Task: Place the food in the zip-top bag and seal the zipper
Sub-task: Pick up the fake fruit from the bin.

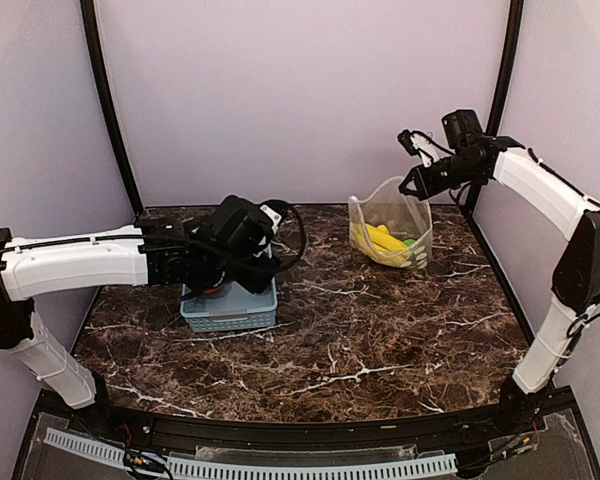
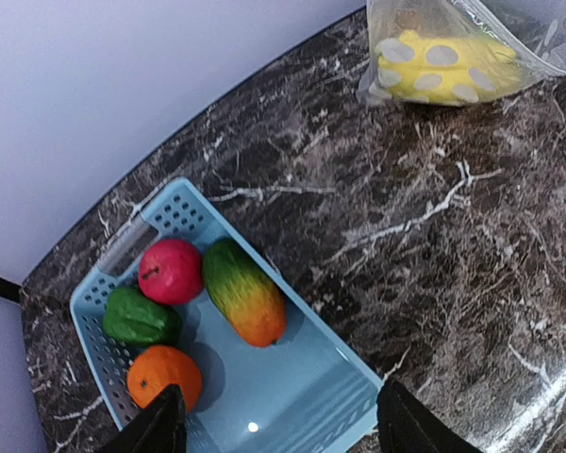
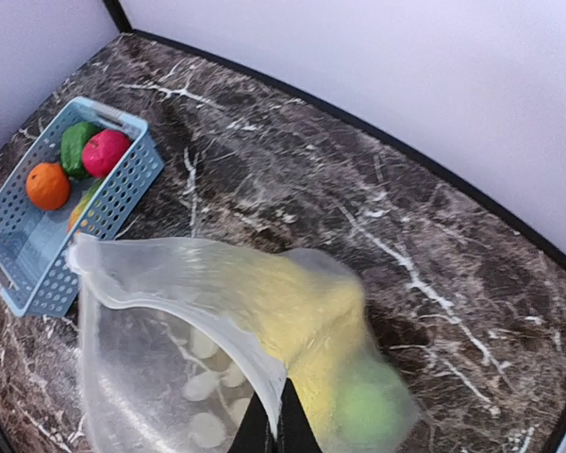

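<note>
The clear polka-dot zip-top bag (image 1: pixel 390 228) stands at the back right, mouth up, with a yellow banana bunch (image 1: pixel 380 240) and a green piece (image 3: pixel 373 411) inside. My right gripper (image 3: pixel 281 415) is shut on the bag's mouth edge (image 3: pixel 255 349) and holds it up; it also shows in the top view (image 1: pixel 416 180). My left gripper (image 2: pixel 278 425) is open and empty above the light-blue basket (image 2: pixel 307 396). The basket holds a red apple (image 2: pixel 170 271), a green pepper (image 2: pixel 140 318), an orange (image 2: pixel 164 377) and a green-to-orange piece (image 2: pixel 245 292).
The basket (image 1: pixel 230 305) sits left of centre under my left arm. Dark marble tabletop (image 1: pixel 380 330) lies between basket and bag. Lilac walls close the back and sides.
</note>
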{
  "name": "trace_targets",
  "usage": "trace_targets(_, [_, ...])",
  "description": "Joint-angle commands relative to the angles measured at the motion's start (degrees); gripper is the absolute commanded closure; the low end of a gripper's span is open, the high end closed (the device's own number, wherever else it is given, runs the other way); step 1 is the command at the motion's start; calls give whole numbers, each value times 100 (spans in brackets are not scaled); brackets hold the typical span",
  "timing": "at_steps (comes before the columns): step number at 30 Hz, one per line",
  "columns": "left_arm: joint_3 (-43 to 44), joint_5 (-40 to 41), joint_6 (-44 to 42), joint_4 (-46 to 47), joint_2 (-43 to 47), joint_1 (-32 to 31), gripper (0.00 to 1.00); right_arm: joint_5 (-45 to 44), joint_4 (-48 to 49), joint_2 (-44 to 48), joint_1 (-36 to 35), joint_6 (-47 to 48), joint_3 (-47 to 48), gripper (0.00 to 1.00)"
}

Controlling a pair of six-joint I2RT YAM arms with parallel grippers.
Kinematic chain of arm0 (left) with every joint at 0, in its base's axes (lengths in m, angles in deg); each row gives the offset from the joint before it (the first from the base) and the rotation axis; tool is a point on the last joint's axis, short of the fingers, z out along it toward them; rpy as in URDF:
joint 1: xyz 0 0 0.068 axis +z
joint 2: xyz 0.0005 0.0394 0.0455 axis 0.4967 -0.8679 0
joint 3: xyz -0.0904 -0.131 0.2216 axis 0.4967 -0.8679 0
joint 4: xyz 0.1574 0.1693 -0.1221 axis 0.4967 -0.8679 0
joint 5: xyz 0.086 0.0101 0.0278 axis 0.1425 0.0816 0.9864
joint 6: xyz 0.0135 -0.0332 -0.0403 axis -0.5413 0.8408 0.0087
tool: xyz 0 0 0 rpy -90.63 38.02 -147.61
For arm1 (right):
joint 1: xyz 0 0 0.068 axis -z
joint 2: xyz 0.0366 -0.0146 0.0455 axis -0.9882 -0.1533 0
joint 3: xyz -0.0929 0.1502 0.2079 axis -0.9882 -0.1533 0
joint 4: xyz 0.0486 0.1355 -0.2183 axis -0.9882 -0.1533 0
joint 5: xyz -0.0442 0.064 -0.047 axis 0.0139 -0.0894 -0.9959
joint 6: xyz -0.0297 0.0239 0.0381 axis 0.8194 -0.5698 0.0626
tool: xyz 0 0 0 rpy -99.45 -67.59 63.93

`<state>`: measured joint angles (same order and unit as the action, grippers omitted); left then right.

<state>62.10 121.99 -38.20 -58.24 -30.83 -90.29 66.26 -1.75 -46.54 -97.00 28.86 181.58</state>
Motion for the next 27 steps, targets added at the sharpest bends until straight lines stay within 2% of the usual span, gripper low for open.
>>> trace_targets(1, [-780,-456,1247,-261,392,149,32,922,226,95,-278,106,-565,100])
trace_targets(7, [-1110,-739,1734,-421,445,654,32,1378,371,109,-466,190,-1054,100])
trace_targets(15, [-782,-927,1729,-935,33,1223,25,1879,711,349,-466,381,-1698,100])
trace_targets(19, [-659,-1033,1717,-1079,-118,1445,21,1893,849,428,-467,520,-1917,100])
trace_targets(27, [-599,-1231,1682,-1092,-273,1882,21,1897,1292,679,-386,634,-2374,100])
